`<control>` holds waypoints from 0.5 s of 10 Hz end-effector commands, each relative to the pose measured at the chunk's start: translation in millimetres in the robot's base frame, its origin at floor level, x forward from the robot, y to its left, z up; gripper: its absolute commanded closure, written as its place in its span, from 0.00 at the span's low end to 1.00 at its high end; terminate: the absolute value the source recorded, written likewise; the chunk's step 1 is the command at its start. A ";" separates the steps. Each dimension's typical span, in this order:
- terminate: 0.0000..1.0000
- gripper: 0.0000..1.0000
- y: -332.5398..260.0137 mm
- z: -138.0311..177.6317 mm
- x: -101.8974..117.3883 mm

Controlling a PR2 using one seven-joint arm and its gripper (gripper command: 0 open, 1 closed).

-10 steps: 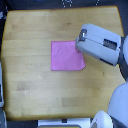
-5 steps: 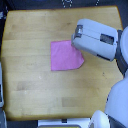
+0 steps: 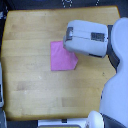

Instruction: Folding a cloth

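Lab: robot arm (image 3: pixel 95 42), wooden table (image 3: pixel 30 90)

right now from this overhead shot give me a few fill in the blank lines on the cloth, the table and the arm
1. The cloth lying on the table is ____ in colour.
2. The table top is made of ____.
3. The robot arm covers the cloth's corner on the exterior view's ____ side.
4. The arm's casing is mostly ____.

Missing words: pink; wood; right; white
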 end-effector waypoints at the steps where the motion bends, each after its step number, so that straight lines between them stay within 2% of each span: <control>1: 0.00 1.00 107.5 -22.2 -17.4; 2: 0.00 1.00 117.0 -23.7 -14.6; 3: 0.00 1.00 140.1 -30.9 0.9; 4: 0.00 1.00 144.9 -33.3 5.2; 5: 0.00 1.00 163.8 -46.3 23.2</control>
